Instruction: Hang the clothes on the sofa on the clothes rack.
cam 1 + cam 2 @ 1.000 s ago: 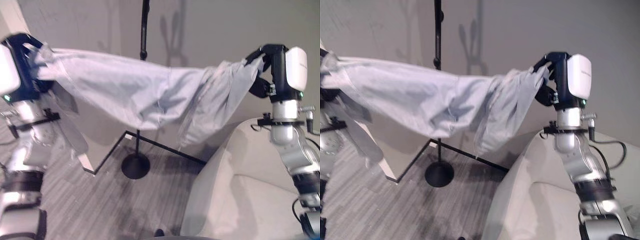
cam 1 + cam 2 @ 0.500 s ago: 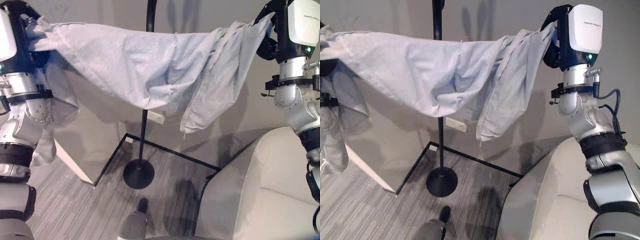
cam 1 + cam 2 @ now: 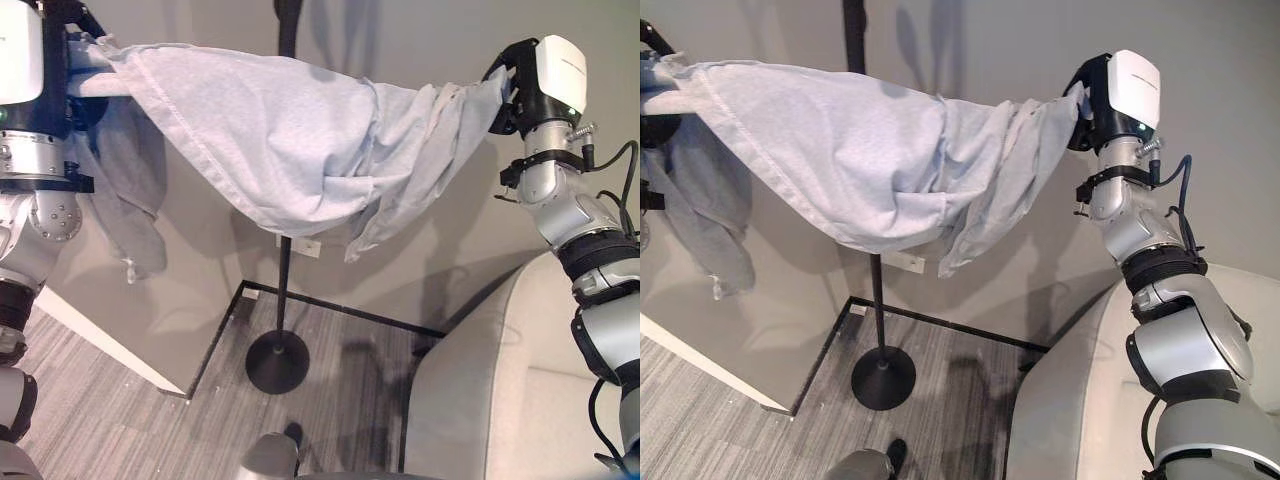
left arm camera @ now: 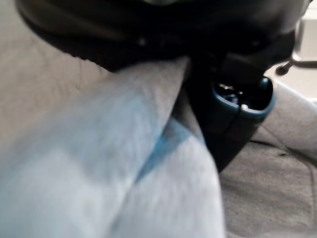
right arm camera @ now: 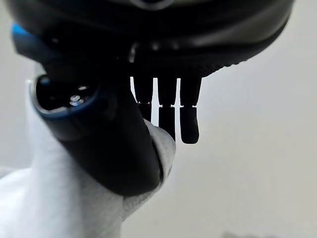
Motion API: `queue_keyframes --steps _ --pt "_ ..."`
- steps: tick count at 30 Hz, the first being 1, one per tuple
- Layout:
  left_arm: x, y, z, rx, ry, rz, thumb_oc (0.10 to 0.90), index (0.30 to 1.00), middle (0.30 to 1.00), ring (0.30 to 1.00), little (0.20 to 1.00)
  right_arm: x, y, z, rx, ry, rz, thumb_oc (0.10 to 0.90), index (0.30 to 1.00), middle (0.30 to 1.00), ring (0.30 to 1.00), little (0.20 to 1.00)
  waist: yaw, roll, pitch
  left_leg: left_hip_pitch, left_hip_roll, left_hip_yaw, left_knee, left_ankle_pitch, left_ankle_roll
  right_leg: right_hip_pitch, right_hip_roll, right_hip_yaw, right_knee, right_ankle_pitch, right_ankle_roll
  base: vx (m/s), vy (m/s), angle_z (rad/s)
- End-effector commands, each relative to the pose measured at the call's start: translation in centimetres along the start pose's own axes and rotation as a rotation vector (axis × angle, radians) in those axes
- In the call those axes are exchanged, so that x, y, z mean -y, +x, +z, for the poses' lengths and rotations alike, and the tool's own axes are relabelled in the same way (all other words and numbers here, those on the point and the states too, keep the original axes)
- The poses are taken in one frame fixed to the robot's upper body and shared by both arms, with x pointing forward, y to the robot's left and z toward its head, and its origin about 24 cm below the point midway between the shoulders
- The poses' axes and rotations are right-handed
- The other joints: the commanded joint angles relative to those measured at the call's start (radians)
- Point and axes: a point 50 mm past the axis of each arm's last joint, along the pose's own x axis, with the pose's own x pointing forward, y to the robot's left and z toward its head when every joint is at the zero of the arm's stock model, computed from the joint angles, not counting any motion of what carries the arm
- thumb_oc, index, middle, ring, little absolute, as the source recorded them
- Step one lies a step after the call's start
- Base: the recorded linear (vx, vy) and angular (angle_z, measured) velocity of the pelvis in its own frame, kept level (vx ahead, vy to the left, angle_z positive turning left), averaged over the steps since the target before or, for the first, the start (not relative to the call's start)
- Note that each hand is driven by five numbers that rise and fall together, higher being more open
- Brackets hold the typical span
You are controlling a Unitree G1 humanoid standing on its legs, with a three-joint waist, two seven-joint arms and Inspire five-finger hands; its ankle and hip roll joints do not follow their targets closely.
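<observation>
I see the garment [image 3: 300, 150] stretched between my left hand [image 3: 55, 60] and right hand [image 3: 510, 85], blocking the space in front of the rack pole [image 3: 283, 280]. Below its hem there is open room around the pole down to the base [image 3: 277, 362]. The sofa [image 3: 500, 400] crowds my right arm's side; the wall [image 3: 420, 40] stands close behind.

Grey wall [image 3: 420, 40] behind scene. Grey striped carpet [image 3: 120, 420] on floor. Thin black frame [image 3: 340, 310] lies on floor along wall base. White wall socket [image 3: 902, 262] low on wall.
</observation>
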Motion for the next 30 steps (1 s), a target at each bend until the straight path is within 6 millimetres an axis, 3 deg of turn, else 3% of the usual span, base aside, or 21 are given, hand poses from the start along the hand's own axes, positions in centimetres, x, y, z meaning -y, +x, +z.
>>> queue_keyframes --steps 1,6,7,11,16,17,18,19,20,23,25,30 --pt "-1.6 -3.3 -6.3 -0.348 0.116 0.018 0.400 0.300 0.300 0.300 0.300 3.6 -0.1 -3.2 -0.080 -0.095 -0.092 0.400 0.300 0.300 0.300 0.300 0.031 0.005 -0.090 0.110 0.030 -0.001 -0.208 0.006 -0.024 -0.046 -0.040 -0.001 0.006 0.097 0.034 -0.02 -0.054 -0.08" --pt "2.6 -9.4 -6.0 -0.433 0.034 -0.163 0.400 0.300 0.300 0.300 0.300 -0.6 -3.6 -2.6 -0.007 -0.052 0.063 0.400 0.300 0.300 0.300 0.300 0.018 -0.005 -0.087 0.106 0.032 -0.006 -0.208 -0.002 -0.023 -0.043 -0.025 0.000 -0.012 0.075 0.028 0.01 -0.040 -0.02" --pt "3.7 -11.3 -5.8 -0.470 -0.001 -0.212 0.400 0.300 0.300 0.300 0.300 -2.2 -5.2 -2.7 -0.008 -0.009 0.109 0.400 0.300 0.300 0.300 0.300 0.012 -0.005 -0.082 0.107 0.034 -0.008 -0.208 -0.003 -0.023 -0.044 -0.021 0.002 -0.010 0.062 0.025 0.01 -0.026 0.07" --pt "5.0 -13.4 -5.3 -0.531 -0.074 -0.247 0.400 0.300 0.300 0.300 0.300 -3.8 -7.4 -2.6 -0.022 0.063 0.150 0.400 0.300 0.300 0.300 0.300 0.002 0.001 -0.077 0.110 0.037 -0.016 -0.208 -0.004 -0.023 -0.046 -0.017 0.004 -0.003 0.045 0.020 0.02 -0.023 0.10" --pt "7.7 -16.0 -2.4 -0.671 -0.375 -0.217 0.400 0.300 0.300 0.300 0.300 -7.4 -11.2 -1.5 -0.104 0.319 0.200 0.411 0.316 0.316 0.316 0.316 -0.009 0.014 -0.072 0.116 0.039 -0.033 -0.208 -0.003 -0.023 -0.044 -0.012 0.004 0.005 0.023 0.012 0.02 -0.021 0.09" --pt "8.2 -16.7 -1.5 -0.719 -0.477 -0.196 0.400 0.300 0.300 0.300 0.300 -8.3 -12.1 -0.9 -0.127 0.404 0.209 0.497 0.446 0.446 0.446 0.446 -0.011 0.019 -0.071 0.117 0.040 -0.037 -0.208 -0.001 -0.022 -0.043 -0.011 0.004 0.006 0.019 0.010 0.01 -0.016 0.04" --pt "8.8 -17.5 -0.4 -0.765 -0.606 -0.177 0.413 0.319 0.319 0.319 0.319 -9.4 -13.2 -0.1 -0.150 0.501 0.227 0.664 0.695 0.695 0.695 0.695 -0.014 0.025 -0.070 0.119 0.041 -0.040 -0.208 -0.001 -0.022 -0.041 -0.011 0.001 0.009 0.014 0.007 0.00 0.000 0.00" --pt "9.1 -18.0 0.6 -0.807 -0.733 -0.136 0.720 0.780 0.780 0.780 0.780 -10.2 -14.0 0.7 -0.160 0.567 0.250 0.800 0.900 0.900 0.900 0.900 -0.016 0.029 -0.069 0.122 0.041 -0.043 -0.208 0.000 -0.022 -0.040 -0.011 0.000 0.010 0.011 0.006 0.00 0.000 0.00" --pt "9.3 -18.6 1.4 -0.846 -0.835 -0.118 0.800 0.900 0.900 0.900 0.900 -11.0 -15.0 1.4 -0.183 0.646 0.268 0.800 0.900 0.900 0.900 0.900 -0.019 0.031 -0.070 0.124 0.042 -0.046 -0.208 -0.001 -0.022 -0.037 -0.011 -0.003 0.010 0.008 0.005 0.00 0.000 0.00" --pt "10.3 -20.1 3.9 -0.969 -1.208 -0.106 0.800 0.900 0.900 0.900 0.900 -12.6 -17.2 3.7 -0.198 0.830 0.360 0.800 0.900 0.900 0.900 0.900 -0.023 0.043 -0.068 0.128 0.045 -0.052 -0.208 0.003 -0.022 -0.033 -0.010 -0.008 0.012 0.004 0.001 0.01 -0.007 0.02" --pt "10.2 -20.5 5.1 -0.957 -1.284 -0.139 0.800 0.900 0.900 0.900 0.900 -13.0 -18.5 4.9 -0.172 0.899 0.436 0.800 0.900 0.900 0.900 0.900 -0.026 0.048 -0.074 0.130 0.047 -0.059 -0.208 0.004 -0.026 -0.024 -0.011 -0.015 0.010 0.002 0.000 0.03 -0.022 0.09" --pt "9.8 -20.6 5.4 -0.933 -1.282 -0.190 0.800 0.900 0.900 0.900 0.900 -12.0 -18.5 5.1 -0.110 0.903 0.469 0.800 0.900 0.900 0.900 0.900 -0.028 0.055 -0.081 0.132 0.050 -0.062 -0.208 0.004 -0.029 -0.018 -0.010 -0.021 0.006 0.000 -0.001 0.01 -0.019 0.12"
